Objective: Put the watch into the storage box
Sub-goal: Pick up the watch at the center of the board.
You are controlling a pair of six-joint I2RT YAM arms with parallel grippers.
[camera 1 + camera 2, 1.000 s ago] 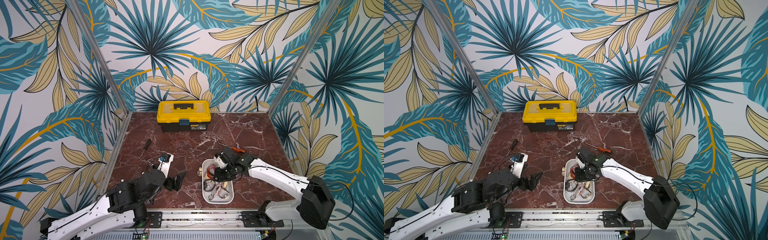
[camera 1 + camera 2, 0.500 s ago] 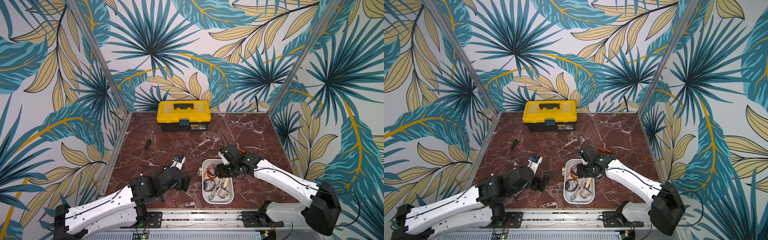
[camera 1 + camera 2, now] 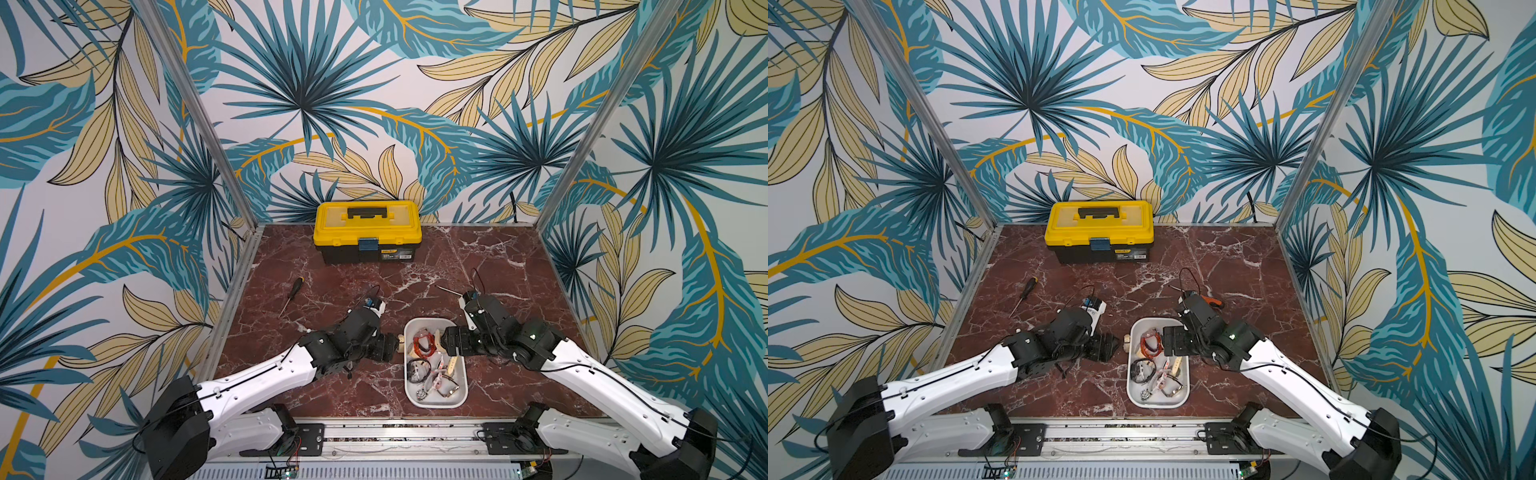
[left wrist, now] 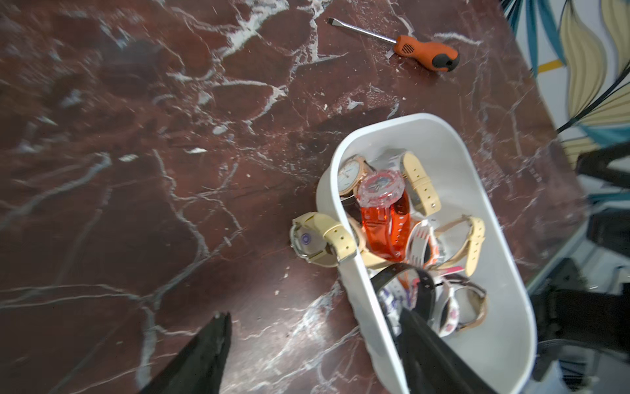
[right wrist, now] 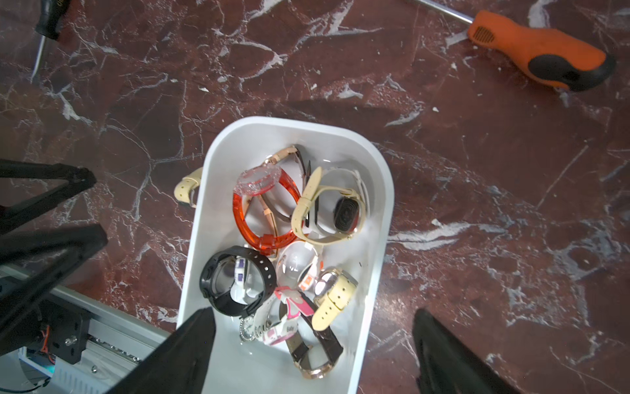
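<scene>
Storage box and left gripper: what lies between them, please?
A cream-strapped watch lies on the table beside the storage box, shown in the left wrist view.

Clad in glossy white shells along the long links of the left arm (image 3: 257, 378) and the right arm (image 3: 602, 382); bulky matte black at shoulders, elbows and wrists. Wired with a thin black cable (image 3: 594, 368) down each white link, dotted with tiny dark screws (image 3: 293, 367). Fitted by one wrist with a white camera block (image 3: 372, 306) bearing a blue mark and a looped black lead. Tipped with plain black tapered fingers (image 4: 204, 351) on the left gripper (image 4: 313, 315) and the right gripper (image 5: 312, 312).
</scene>
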